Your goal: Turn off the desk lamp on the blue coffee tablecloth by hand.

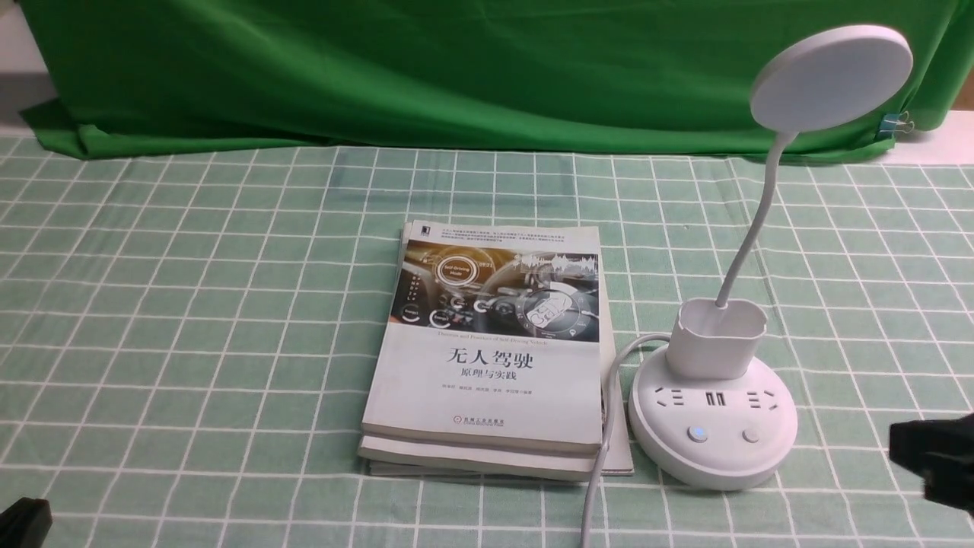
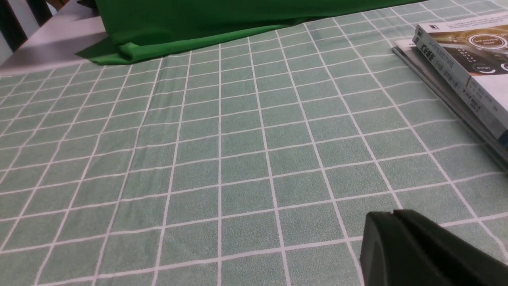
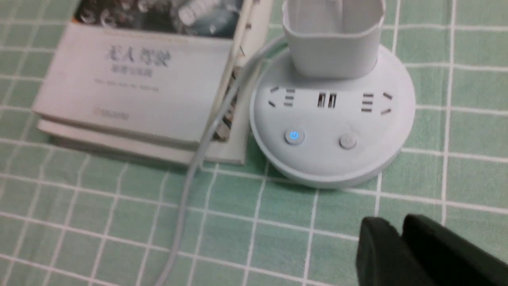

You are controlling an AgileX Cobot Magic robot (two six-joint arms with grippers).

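Black right hand (image 3: 400, 226) (fingers (image 3: 377, 248) together) near lamp (image 3: 333, 131)

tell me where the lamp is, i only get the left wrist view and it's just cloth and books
Observer: The desk lamp stands on the blue coffee tablecloth, right of the books in the front view.
Operator: any sign it's powered
Observer: The left button on its base glows blue; the right button is dark.
Operator: what's nearest to it
Observer: The right gripper, jaws together, raised beside the base and not touching it.
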